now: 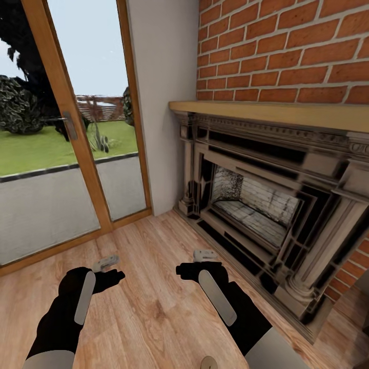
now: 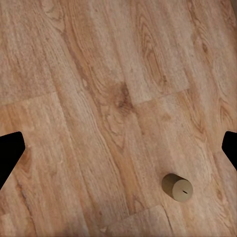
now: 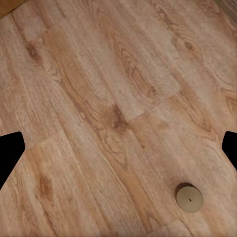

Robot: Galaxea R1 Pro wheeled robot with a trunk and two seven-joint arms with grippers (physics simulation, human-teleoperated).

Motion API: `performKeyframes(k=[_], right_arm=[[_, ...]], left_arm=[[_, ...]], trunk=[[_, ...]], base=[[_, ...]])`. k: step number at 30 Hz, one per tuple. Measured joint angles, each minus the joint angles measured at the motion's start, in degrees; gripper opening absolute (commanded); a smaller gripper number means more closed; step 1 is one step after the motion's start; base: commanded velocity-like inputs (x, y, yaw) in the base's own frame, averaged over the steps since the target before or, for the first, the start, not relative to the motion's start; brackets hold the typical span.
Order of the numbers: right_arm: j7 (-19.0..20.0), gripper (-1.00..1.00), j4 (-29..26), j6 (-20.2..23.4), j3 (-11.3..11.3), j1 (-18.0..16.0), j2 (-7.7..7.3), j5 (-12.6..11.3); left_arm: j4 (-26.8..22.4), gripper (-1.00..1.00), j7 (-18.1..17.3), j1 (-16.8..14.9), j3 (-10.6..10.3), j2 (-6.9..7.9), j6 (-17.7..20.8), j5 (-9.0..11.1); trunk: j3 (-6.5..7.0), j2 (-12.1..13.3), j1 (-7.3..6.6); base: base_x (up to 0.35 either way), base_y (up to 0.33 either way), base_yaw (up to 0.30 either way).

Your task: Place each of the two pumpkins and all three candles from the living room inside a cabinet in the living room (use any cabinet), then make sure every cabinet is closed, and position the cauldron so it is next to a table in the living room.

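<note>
1 candle [image 3: 189, 198] lay on the floor beside the fireplace [image 1: 266, 205], uncollected; both pincers gaped wide, empty.

Head camera overlooks fireplace [image 1: 256, 205]; both wrist cameras share candle [image 2: 177, 187].

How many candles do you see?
1. A candle stands on the wooden floor just ahead of the robot, between its arms. Others may be out of sight.
</note>
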Motion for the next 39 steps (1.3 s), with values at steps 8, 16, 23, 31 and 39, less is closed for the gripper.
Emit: performKeyframes(k=[8,16,23,31,39], right_arm=[[-0.1,1.0,-0.1,0.0,-0.1,0.0,-0.01,0.0],[0.0,1.0,0.0,-0.2,-0.1,0.0,-0.06,0.3],[0.3,1.0,0.6,-2.0,-0.1,0.0,-0.52,0.3],[0.2,1.0,3.4,-2.4,-0.3,0.0,-0.42,0.5],[0.0,1.0,5.1,-2.5,-0.3,0.0,0.01,0.5]], left_arm=[[0.0,1.0,0.3,0.0,0.0,-0.15,-0.1,-0.4],[0.1,1.0,0.5,0.0,-0.2,-0.18,-0.3,-0.5],[6.8,1.0,0.5,-0.1,-0.3,0.03,-0.7,-0.6],[16.9,1.0,0.5,-0.2,-0.2,2.75,-9.8,-0.5],[24.4,1.0,0.5,-0.3,-0.2,2.99,-14.1,-0.6]], trunk=[[-1.44,-3.2,1.76],[-2.87,-6.4,3.51],[-4.13,-9.2,5.05],[-5.57,-12.4,6.81],[-7.0,-15.6,8.57]], base=[[0.0,0.0,0.0],[0.0,0.0,0.0],[0.0,0.0,0.0],[0.0,0.0,0.0],[0.0,0.0,0.0]])
